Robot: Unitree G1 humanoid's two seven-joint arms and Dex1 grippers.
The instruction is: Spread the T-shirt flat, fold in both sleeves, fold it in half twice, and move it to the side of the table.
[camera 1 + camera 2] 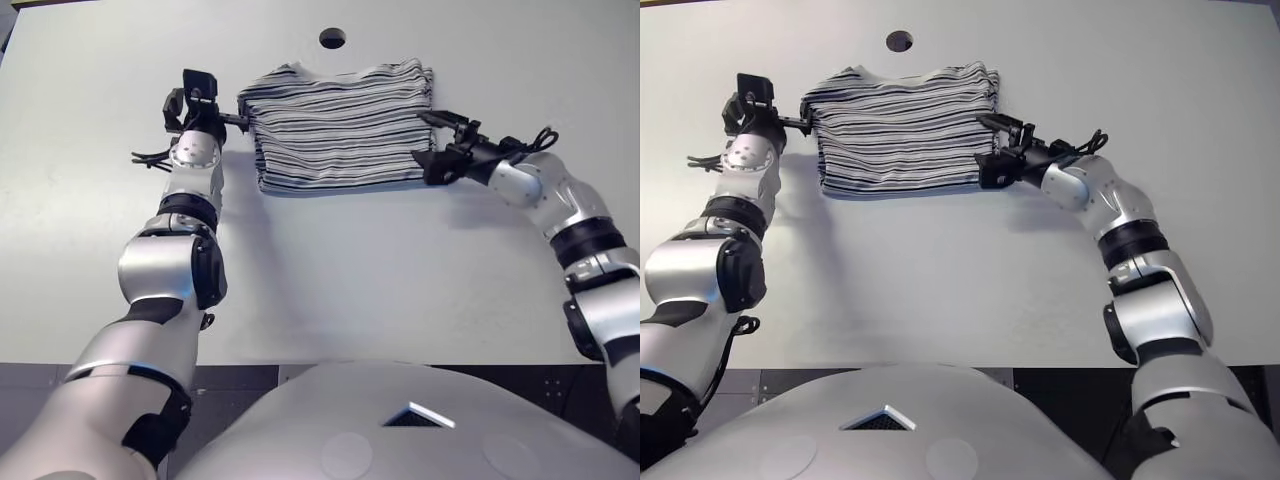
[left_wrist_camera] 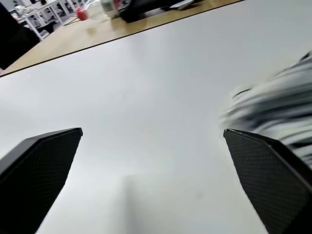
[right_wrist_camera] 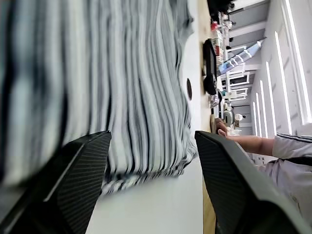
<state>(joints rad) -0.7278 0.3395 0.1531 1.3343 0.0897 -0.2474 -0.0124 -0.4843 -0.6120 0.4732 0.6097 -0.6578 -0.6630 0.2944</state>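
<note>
Just on the robot's side of the round hole in the white table, the striped T-shirt is seen folded into a thick rectangle, with its neckline turned toward the hole. To the robot's left of the hole and nearer the robot, the left gripper is held low at the shirt's left edge. To the robot's right of the hole, again nearer the robot, the right gripper is set at the shirt's right edge.

From the head views one left finger is seen reaching to the cloth's edge, but contact cannot be judged there. In the left wrist view the left fingers are shown spread wide, with bare table between them. The shirt's layered edge lies just outside one finger, and nothing is pinched. A tan surface with scattered clutter is also seen beyond the table's far edge.

In the right wrist view the right fingers are likewise shown spread apart. Striped cloth lies behind one finger and runs across part of the gap, and a strip of bare table is seen beside the other finger. The shirt's edge thus falls between the tips, and no cloth is seen to be gripped. The hole is visible past the shirt's far end in that view, which confirms how near the neckline lies to it
</note>
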